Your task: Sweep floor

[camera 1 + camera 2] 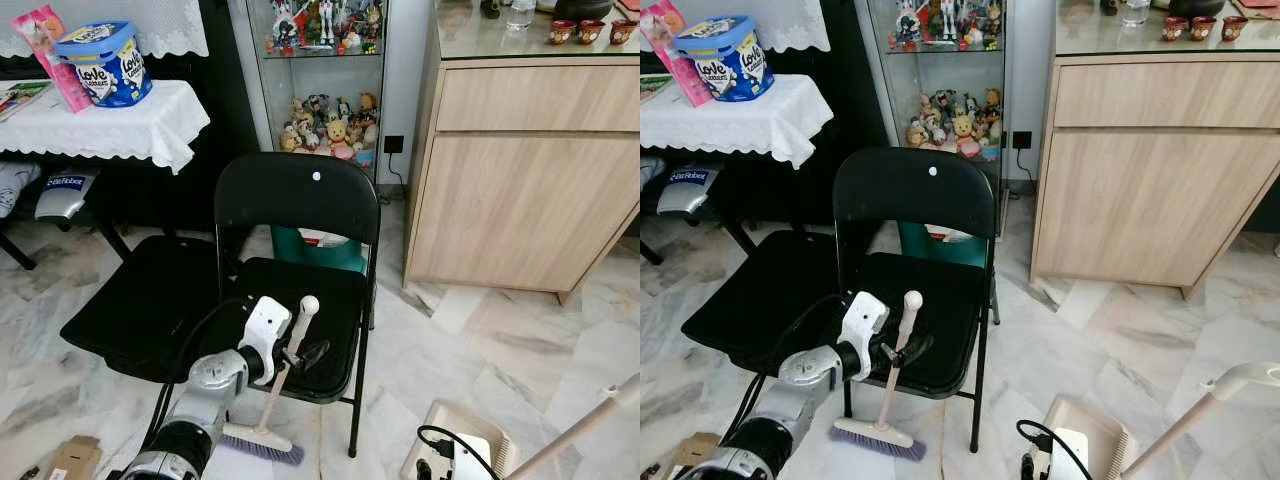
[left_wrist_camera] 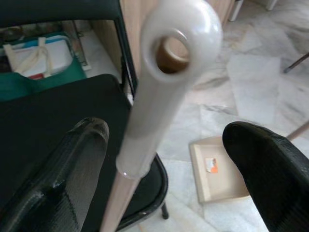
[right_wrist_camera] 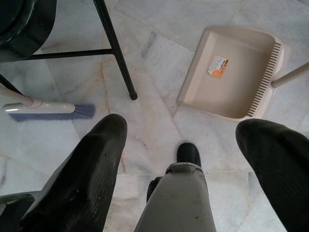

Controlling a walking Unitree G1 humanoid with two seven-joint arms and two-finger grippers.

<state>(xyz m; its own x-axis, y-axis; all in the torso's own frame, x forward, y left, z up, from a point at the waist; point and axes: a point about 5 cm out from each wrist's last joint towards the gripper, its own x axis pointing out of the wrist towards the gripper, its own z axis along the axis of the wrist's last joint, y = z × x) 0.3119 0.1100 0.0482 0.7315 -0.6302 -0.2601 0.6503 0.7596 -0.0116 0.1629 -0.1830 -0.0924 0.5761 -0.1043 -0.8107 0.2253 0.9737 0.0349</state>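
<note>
The right claw hangs released above the marble floor, near the beige dustpan. The left claw is spread around the broom handle without clenching it; the bristles rest on the floor before the black folding chair.

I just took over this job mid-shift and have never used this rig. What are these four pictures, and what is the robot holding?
The two wide pictures come from the robot's head, looking down at the marble floor. The other two come from cameras on its wrists, looking along each gripper's black fingers. The left gripper reaches to the broom, which stands with its bristles on the floor beside the black folding chair. In the left wrist view the fingers sit either side of the handle, still apart, so nothing is gripped yet. The right gripper hangs open above the floor, with the beige dustpan lying just ahead of it.
</note>
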